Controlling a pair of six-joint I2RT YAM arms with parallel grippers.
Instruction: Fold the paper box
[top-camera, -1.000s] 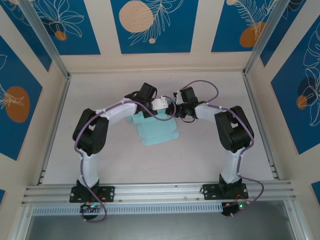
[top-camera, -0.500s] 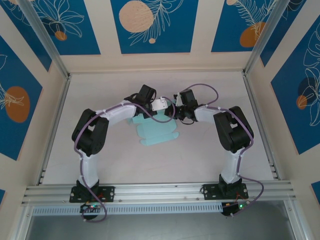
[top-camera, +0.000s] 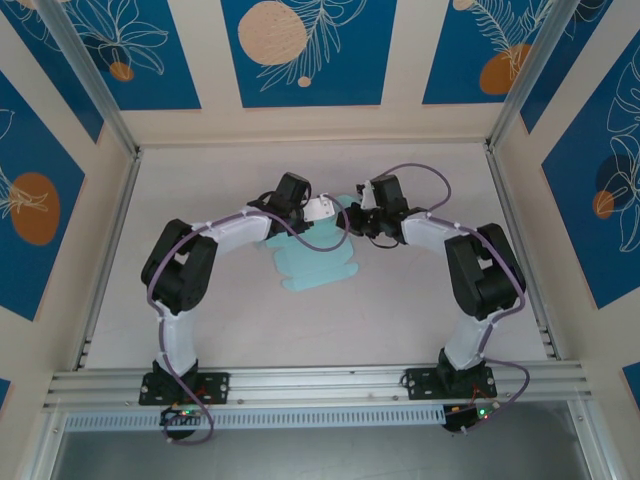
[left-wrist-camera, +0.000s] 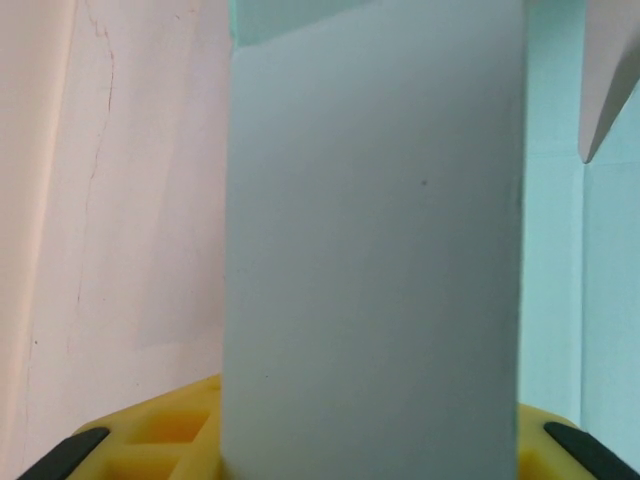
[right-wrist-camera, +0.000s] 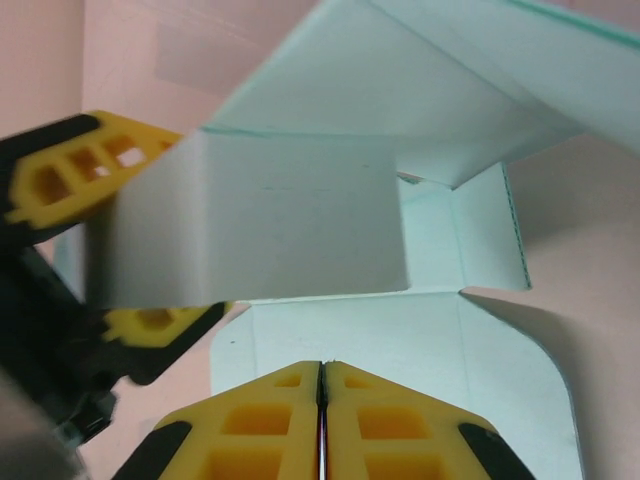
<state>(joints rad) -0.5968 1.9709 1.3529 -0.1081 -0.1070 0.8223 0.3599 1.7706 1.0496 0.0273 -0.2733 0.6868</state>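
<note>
Paper box (top-camera: 318, 262) lies near the middle of the table (top-camera: 200, 320), its far part hidden under both wrists. In the left wrist view one upright pale panel of the card covers the tips of the left gripper (top-camera: 333, 213). Only its yellow fingers (left-wrist-camera: 160, 430) peek out at either side, part-way apart, and whether they clamp the card cannot be told. In the right wrist view the right gripper (right-wrist-camera: 320, 400) has its jaws pressed together with nothing between them, above a flat flap. Compared with a second ago, the right arm sits nearer the table's right edge and a flap now rises between the wrists. The near lobed edge has stayed put.
</note>
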